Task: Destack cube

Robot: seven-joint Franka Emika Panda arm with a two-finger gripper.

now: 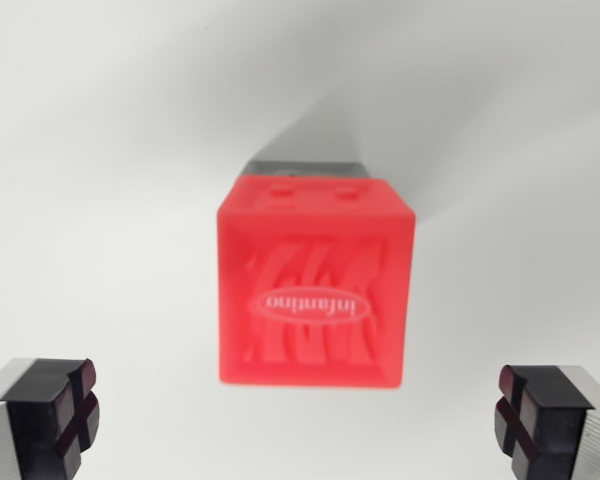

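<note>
A glossy red plastic cube (pixel 315 285) with raised wavy stripes and an oval logo sits ahead of the end effector (pixel 300 420), centred between its two dark-padded fingers (pixel 55 410), which stand wide apart and touch nothing. A grey object (pixel 305 168) peeks out beyond the cube on the white tabletop (pixel 100 150).

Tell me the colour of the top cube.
Red, with a raised wavy pattern and a logo on its top cube face; seen clearly in the wrist view.
</note>
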